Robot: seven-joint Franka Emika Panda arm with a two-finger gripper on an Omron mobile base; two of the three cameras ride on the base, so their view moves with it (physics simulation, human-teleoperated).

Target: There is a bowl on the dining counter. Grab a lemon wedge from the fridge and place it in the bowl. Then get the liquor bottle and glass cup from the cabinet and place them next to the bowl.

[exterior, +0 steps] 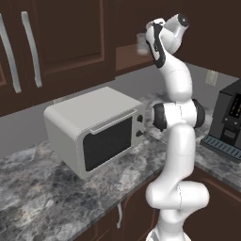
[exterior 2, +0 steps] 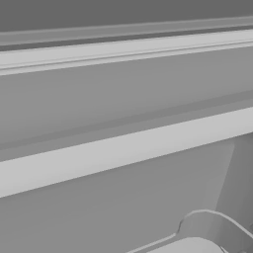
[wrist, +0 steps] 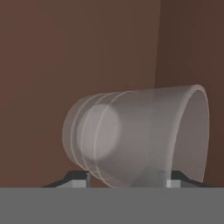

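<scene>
**Arm up at the cabinet shelf, glass cup between the fingers**

Left to right along the wall: dark wood cabinet doors (exterior: 61,42) with long silver handles, then a grey microwave (exterior: 94,132) sitting on the marbled stone counter (exterior: 42,197), door facing out. Further right, an open cabinet shelf (exterior: 132,56) above the counter, then a black coffee machine (exterior: 228,120) at the far right. Grey backsplash behind all of it.

Arm (exterior: 176,141) rises from lower right, elbow bulging over the counter edge, upper links stretched up and back to shelf height. Glass cup (exterior: 141,43) stands on that shelf, just beside the wrist.

Hand view: glass cup (wrist: 135,135) appears on its side because the camera is rolled, brown cabinet wall behind. Gripper (wrist: 127,178) fingertips sit one near each end of the cup, wide gap, seemingly touching it. Cannot tell if it's a firm clamp.
</scene>
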